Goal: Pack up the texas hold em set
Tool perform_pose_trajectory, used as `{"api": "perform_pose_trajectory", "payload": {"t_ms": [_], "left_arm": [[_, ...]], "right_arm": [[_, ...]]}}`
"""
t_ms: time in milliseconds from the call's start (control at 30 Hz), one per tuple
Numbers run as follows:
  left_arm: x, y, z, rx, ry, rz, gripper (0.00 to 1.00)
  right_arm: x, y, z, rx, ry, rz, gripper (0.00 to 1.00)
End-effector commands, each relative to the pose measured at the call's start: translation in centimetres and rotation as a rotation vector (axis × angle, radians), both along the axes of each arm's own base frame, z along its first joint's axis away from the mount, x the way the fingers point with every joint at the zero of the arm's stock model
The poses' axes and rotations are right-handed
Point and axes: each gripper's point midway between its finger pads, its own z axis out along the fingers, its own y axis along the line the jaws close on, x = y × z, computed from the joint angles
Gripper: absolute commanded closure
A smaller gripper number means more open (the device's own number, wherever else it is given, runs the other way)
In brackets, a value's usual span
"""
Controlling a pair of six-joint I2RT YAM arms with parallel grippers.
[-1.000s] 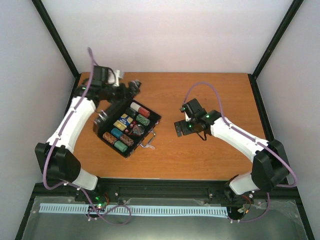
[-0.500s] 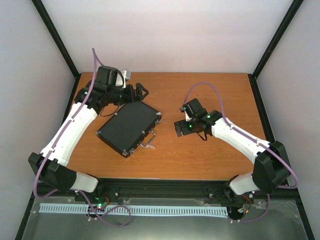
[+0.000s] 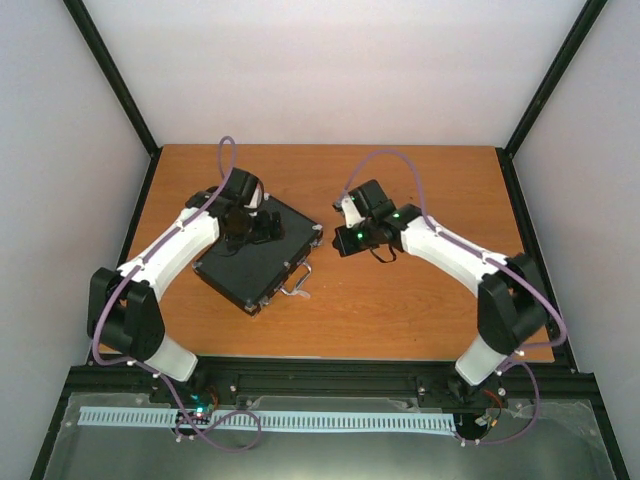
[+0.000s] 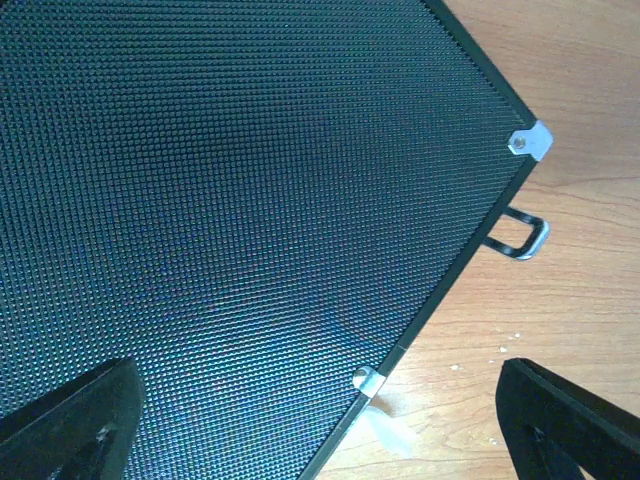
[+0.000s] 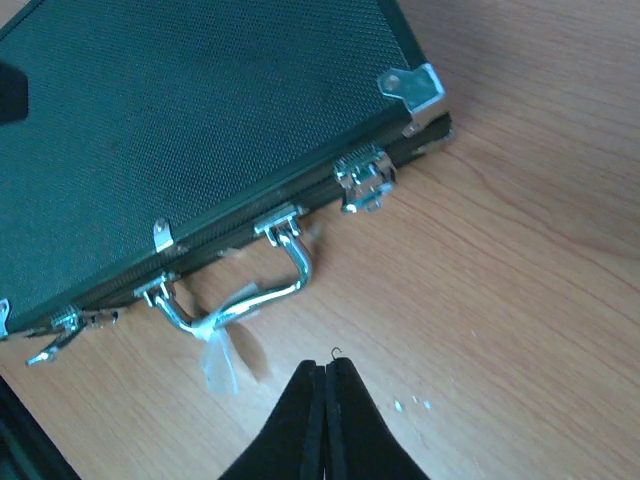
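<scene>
The texas hold em set's black case point(image 3: 248, 275) lies shut on the wooden table, so its contents are hidden. My left gripper point(image 3: 252, 228) hovers over the far part of the lid. In the left wrist view the dimpled lid point(image 4: 230, 200) fills the frame and the gripper point(image 4: 320, 430) stands wide open with nothing between its fingers. My right gripper point(image 3: 342, 240) is just right of the case's far right corner. It point(image 5: 327, 372) is shut on nothing, above bare wood to the right of and behind the silver handle point(image 5: 262, 290).
A strip of clear tape point(image 5: 222, 352) hangs from the handle. Two silver latches point(image 5: 364, 180) stick out unfastened along the case's front edge, and a silver corner plate point(image 5: 415, 85) caps its right end. Black frame posts and white walls enclose the table point(image 3: 420, 310).
The case lid has come down and hidden the chips and cards. My left arm swung from behind the case to over the lid. My right gripper shut and moved left toward the case.
</scene>
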Motion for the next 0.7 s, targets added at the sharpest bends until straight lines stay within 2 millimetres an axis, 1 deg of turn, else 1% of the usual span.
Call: {"api": "perform_pose_trajectory", "payload": {"t_ms": [0,133,267,467,667], "left_arm": [[0.8,0.4,-0.3,0.025,-0.032,-0.010,0.01],[0.6,0.4,-1.9,0.032,-0.013,-0.016,0.00],[0.2,0.6,-3.6,0.043,0.017,-0.016,0.00],[-0.8,1.0,-5.8,0.061,0.059,-0.013,0.00],[-1.7,1.5,-7.1,0.075,0.086,-0.011,0.00]], "right_arm": [[1.6,2.7,-0.3,0.087,0.031,0.037,0.97],[2.7,3.9,-1.2,0.117,0.045,0.032,0.97],[3.8,4.3,-1.7,0.113,0.041,0.013,0.97],[4.9,4.7,-1.9,0.136,0.025,-0.002,0.97],[5.7,4.7,-4.0,0.103,0.050,-0.031,0.97]]}}
